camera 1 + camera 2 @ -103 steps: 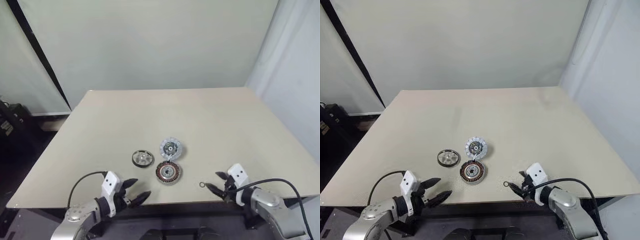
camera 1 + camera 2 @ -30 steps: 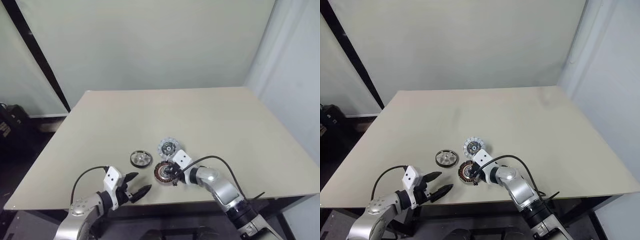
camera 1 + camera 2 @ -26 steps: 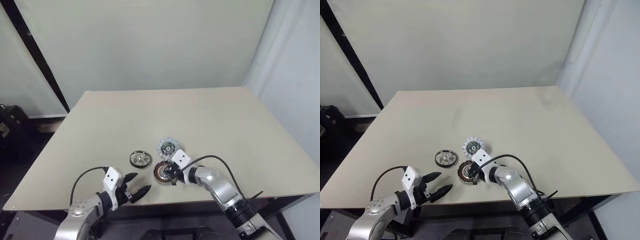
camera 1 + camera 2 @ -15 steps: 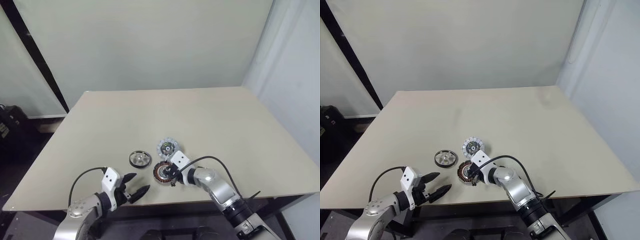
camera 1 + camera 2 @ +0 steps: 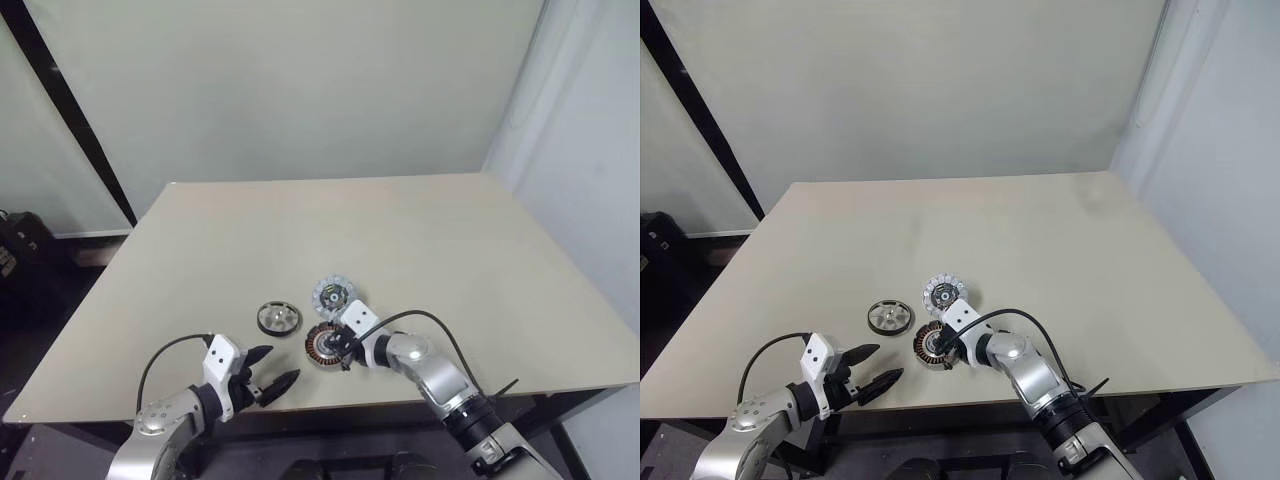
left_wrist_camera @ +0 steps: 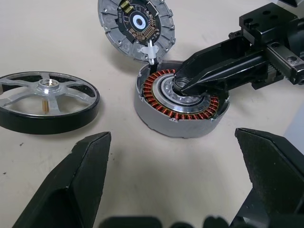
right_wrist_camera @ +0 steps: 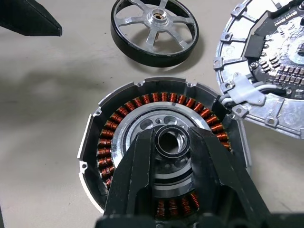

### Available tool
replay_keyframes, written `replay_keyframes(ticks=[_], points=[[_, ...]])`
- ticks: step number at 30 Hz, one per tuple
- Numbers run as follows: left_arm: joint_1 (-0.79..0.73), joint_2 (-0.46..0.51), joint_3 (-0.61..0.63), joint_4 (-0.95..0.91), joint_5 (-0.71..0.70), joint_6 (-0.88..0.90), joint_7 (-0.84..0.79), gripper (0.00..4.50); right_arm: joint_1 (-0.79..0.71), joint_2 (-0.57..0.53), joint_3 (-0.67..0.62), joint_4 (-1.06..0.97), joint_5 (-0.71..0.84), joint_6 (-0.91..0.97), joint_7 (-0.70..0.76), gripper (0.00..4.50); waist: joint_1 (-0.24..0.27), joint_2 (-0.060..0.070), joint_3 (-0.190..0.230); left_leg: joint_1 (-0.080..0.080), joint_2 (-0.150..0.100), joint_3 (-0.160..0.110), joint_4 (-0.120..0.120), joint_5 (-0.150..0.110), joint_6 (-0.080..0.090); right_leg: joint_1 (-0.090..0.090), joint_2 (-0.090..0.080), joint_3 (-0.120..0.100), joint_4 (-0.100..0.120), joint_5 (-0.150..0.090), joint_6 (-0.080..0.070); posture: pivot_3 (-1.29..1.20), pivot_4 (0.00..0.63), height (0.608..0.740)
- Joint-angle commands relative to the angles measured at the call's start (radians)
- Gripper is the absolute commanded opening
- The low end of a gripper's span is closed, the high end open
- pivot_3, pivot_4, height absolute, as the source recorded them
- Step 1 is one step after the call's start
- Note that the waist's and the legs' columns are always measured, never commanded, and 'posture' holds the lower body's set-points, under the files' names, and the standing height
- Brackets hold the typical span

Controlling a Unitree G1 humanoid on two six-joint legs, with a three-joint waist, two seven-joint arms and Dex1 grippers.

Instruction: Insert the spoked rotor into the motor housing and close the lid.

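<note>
The motor housing (image 5: 322,346), a silver cup with copper windings, lies near the table's front edge. The lid (image 5: 331,294) leans against its far side, dark centre showing. To the housing's left lies the spoked rotor (image 5: 279,318), flat on the table. My right gripper (image 7: 171,142) reaches over the housing's centre, shut on a small black ring (image 7: 155,141) that hangs just above the hub; whether the ring touches the hub I cannot tell. My left gripper (image 5: 283,364) stands open in front of the rotor and housing, apart from both, holding nothing.
The beige table (image 5: 450,250) stretches far back and to both sides of the parts. A black cable (image 5: 420,318) loops from my right wrist over the table. A pale wall stands behind, and a curtain hangs at the right.
Some three seconds back the right gripper was at the front right beside the ring on the table; now it holds the ring over the housing. Over the last second nothing has moved.
</note>
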Motion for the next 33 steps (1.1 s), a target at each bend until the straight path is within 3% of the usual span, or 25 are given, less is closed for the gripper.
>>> replay_keyframes(ticks=[1,33], points=[[-0.009,0.005,0.016,-0.031,-0.005,-0.017,0.006,4.5,-0.028,0.01,-0.013,-0.009,-0.004,-0.023,0.001,0.76,0.0,0.0,0.0,0.0,0.0,0.0,0.0,0.0,0.0,0.0,0.0,0.0,0.0,0.0,0.0,0.0,0.0,0.74],[-0.009,-0.001,0.015,-0.029,-0.005,-0.024,0.013,4.5,-0.024,0.013,0.005,-0.009,-0.016,-0.003,0.037,0.76,0.0,0.0,0.0,0.001,0.001,0.0,0.0,0.0,0.0,0.0,0.0,0.0,0.0,0.0,-0.001,0.0,0.0,0.74]])
